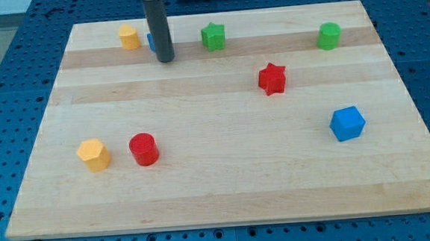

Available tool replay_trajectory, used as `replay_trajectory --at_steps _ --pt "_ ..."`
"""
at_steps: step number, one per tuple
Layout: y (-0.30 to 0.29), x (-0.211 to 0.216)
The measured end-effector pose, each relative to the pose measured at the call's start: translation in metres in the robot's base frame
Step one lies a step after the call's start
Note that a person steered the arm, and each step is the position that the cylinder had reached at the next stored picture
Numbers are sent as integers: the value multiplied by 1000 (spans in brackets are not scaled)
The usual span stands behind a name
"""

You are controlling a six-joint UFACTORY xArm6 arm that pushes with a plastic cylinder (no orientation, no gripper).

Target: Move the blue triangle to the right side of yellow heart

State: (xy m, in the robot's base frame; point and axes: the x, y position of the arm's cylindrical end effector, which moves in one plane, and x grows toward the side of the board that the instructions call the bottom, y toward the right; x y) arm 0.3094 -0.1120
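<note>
Our end effector, a bare rod gripping nothing: my tip (165, 60) touches the blue triangle (151, 41), just right of the yellow heart (128, 37).

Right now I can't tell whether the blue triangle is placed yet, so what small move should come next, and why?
Probably hold my tip or back off slightly: the blue triangle, mostly hidden behind the rod, already sits right of the yellow heart.

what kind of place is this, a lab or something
Probably a robotics lab bench, not a home. A wooden board lies on a blue perforated table with a regular grid of holes, small coloured blocks such as a red star are scattered about, and my tip rests on the board.
</note>
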Motion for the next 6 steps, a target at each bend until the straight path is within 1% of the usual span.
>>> replay_trajectory --at_steps 1,2,3,4,6 --pt "-8 2" --pt "9 9" --pt "10 5" --pt "-5 3" --pt "-4 -10"
